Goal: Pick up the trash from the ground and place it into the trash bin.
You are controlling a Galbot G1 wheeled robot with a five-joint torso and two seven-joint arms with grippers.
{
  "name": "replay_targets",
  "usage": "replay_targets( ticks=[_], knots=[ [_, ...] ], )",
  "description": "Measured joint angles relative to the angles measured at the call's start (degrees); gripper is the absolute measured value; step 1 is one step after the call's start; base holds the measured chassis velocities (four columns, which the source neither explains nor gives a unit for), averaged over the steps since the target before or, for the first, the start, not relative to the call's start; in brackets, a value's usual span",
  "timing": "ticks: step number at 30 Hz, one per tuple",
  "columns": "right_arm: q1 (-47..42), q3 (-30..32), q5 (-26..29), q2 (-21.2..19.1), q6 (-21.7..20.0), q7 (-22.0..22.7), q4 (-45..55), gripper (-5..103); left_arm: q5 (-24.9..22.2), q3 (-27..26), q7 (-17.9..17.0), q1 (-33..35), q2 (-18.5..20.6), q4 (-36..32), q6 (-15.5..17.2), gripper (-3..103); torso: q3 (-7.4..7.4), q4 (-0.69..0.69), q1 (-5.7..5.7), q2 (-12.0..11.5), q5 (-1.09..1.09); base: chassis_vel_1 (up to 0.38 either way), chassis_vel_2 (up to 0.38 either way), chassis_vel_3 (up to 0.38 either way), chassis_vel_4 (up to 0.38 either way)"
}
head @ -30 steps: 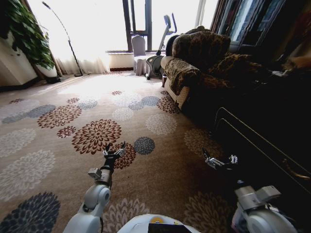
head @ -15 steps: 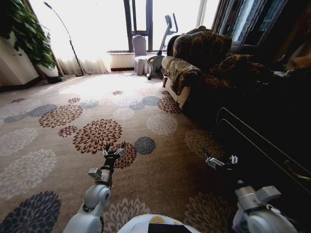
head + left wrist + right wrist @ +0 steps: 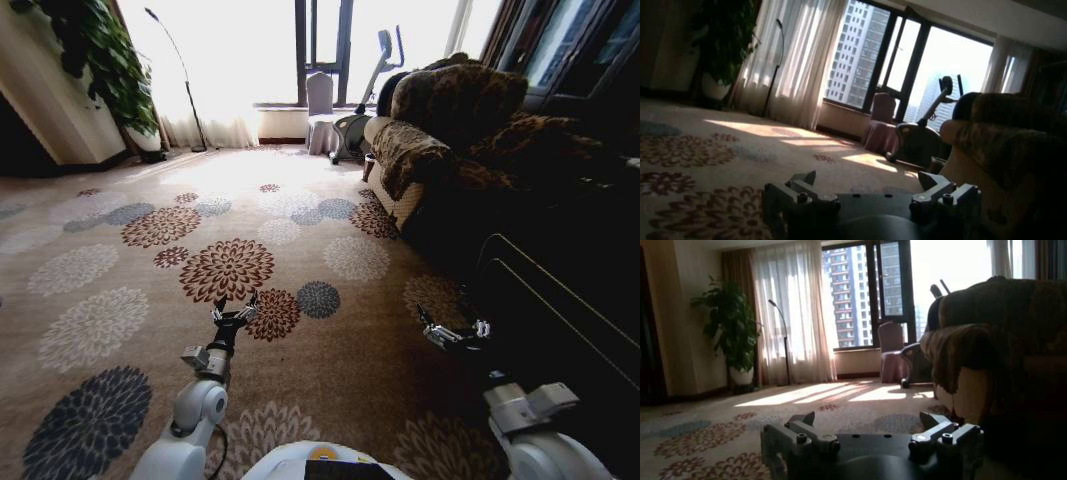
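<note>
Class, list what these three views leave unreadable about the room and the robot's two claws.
- Head view: floor right of the sofa is lost in deep shadow.
- Head view: potted plant is cut by the top edge.
- Left wrist view: left claw is cut by the bottom edge.
- Right wrist view: right claw likewise; the sofa hides the floor behind it.

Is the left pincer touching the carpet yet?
Apart. The head view shows the left pincer open and held out above the carpet; the left wrist view shows floor well beyond its fingertips.
</note>
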Motion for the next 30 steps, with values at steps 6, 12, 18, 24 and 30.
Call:
replay_targets(
  ticks=[6,12,18,24,30],
  knots=[
    [-0.02,0.01,0.0,0.0,0.01,0.01,-0.01,100,0.0,0.01,0.0,0.0,0.0,0.0,0.0,100,0.0,-0.06,0.0,0.0,0.0,0.02,0.017,0.027,0.031],
    [-0.02,0.01,0.0,0.01,0.02,0.02,-0.01,100,0.0,0.0,0.0,0.0,0.0,0.0,0.0,100,0.0,-0.03,0.0,0.0,0.0,-0.054,-0.067,0.068,0.073],
    [-0.02,0.01,0.01,0.01,0.04,0.01,-0.01,100,0.0,0.0,0.0,0.0,0.0,0.0,0.0,100,0.0,-0.03,-0.01,0.0,-0.01,-0.138,-0.167,0.158,0.181],
    [-0.02,0.04,0.0,0.0,0.05,0.03,-0.02,100,0.0,0.03,0.01,0.0,-0.02,0.0,0.0,100,0.0,-0.05,0.0,0.01,0.05,-0.206,-0.19,0.187,0.191],
    [-0.02,0.04,0.01,0.0,0.07,0.03,-0.03,100,0.0,0.02,0.01,-0.01,-0.01,0.0,0.0,100,0.0,-0.03,0.0,0.01,-0.03,-0.048,-0.043,0.03,0.036]
  ],
)
